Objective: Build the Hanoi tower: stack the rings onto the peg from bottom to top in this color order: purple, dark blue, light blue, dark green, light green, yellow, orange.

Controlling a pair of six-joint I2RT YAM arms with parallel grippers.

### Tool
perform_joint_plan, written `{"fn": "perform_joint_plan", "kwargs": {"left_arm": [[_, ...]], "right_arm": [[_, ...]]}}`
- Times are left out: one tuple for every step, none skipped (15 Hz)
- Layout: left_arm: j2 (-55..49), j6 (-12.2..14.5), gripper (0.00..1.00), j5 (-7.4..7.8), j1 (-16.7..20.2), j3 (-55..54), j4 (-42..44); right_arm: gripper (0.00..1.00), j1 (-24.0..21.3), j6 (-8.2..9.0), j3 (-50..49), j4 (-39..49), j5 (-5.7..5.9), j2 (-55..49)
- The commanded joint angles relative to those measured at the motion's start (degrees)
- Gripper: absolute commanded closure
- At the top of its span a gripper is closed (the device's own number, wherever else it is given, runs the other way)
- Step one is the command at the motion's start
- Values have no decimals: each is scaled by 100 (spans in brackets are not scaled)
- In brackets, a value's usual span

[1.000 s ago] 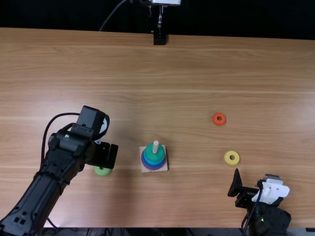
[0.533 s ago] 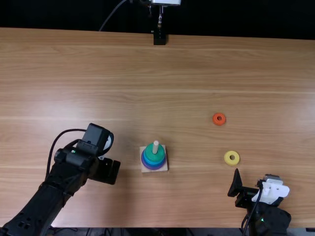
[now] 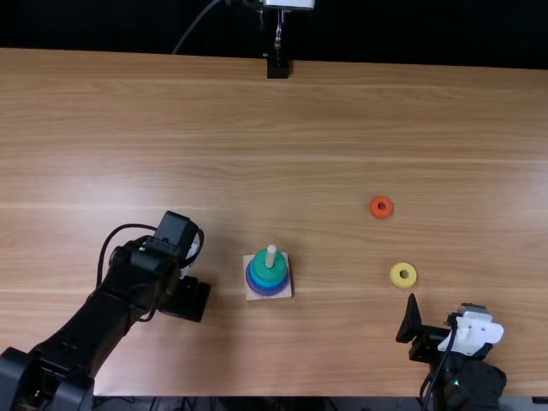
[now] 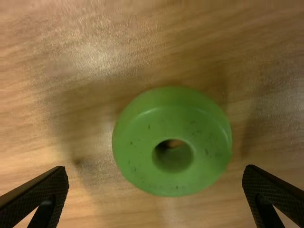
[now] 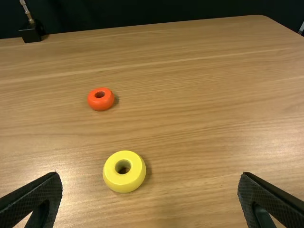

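The light green ring [image 4: 135,142] lies flat on the table [image 3: 282,128], between our left fingers [image 4: 42,192], which are parted wide and hold nothing. Our right fingers [image 5: 35,197] are also parted and empty.

We judge the grasp to be the risk: the ring seems nearer 1 fingertip than the other, so lowering off-centre could press a finger onto its rim, and closing could shove it aside. If we pinch it too high or tilted, it may slip or catch on the peg [image 3: 271,254].

The left wrist view gives us the green ring's hole and the gaps beside it; from above, the left arm [image 3: 128,278] covers that area. The top view instead gives us the layout: 3 rings on the peg, dark green ring [image 3: 268,271] uppermost, yellow ring [image 3: 395,275] at 3 o'clock from it, orange ring [image 3: 381,215] at 2.
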Motion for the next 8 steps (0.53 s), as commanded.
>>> {"fn": "perform_joint_plan", "kwargs": {"left_arm": [[87, 77, 0, 1, -41, 287, 22], [201, 77, 0, 1, -49, 331, 22], [236, 77, 0, 1, -49, 349, 22], [245, 77, 0, 1, -49, 358, 12], [254, 77, 0, 1, -49, 358, 1], [262, 77, 0, 1, -49, 358, 1], [271, 77, 0, 1, -49, 349, 1], [271, 88, 0, 1, -49, 349, -9]], "right_arm": [[0, -49, -3, -617, -337, 60, -69], [0, -49, -3, -617, -337, 70, -69], [0, -49, -3, -617, -337, 70, -69], [0, -49, -3, -617, -337, 60, -69], [0, -49, -3, -617, -337, 70, -69], [0, -49, -3, -617, -337, 70, -69], [0, -49, -3, -608, -337, 70, -69], [0, -49, -3, -617, -337, 70, -69]]}}
